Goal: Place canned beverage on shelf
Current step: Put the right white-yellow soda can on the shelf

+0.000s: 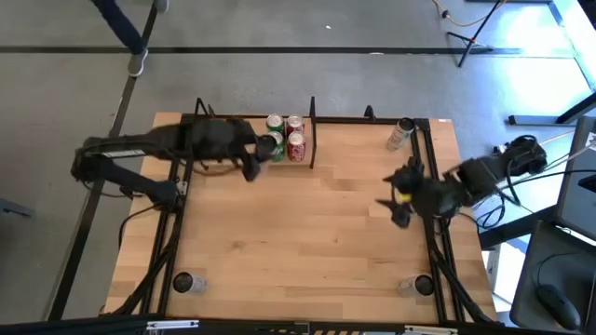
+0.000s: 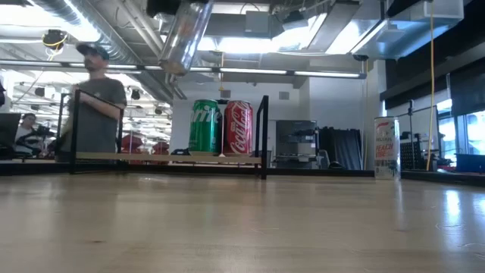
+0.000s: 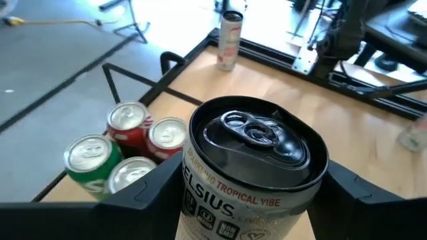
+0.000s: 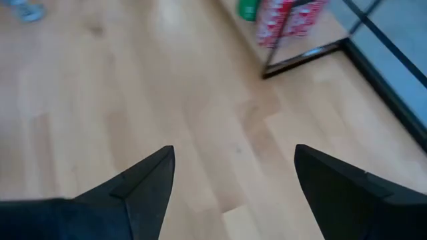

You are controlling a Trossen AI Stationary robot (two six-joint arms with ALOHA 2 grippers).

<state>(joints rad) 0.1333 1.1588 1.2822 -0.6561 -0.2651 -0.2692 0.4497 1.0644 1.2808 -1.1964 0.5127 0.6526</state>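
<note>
Holding a Celsius can [image 3: 257, 170] clamped upright between its fingers, the left gripper [image 1: 264, 149] sits at upper centre of the overhead frame, above the shelf [image 1: 216, 154], beside four standing cans [image 1: 286, 137]. Probably lifted high to clear the black rail before lowering into the free spot. Can is smooth silver metal with a dark pull-tab lid; shelf is pale plank with thin black rods. Right gripper [image 1: 400, 197] moves at the right, fingers spread, holding nothing. One more slim can [image 1: 401, 133] stands upper right on the table.

Dark fingers [image 3: 143, 193] grip Celsius can [image 3: 257, 167] (four cans [image 3: 127, 150] beyond).
</note>
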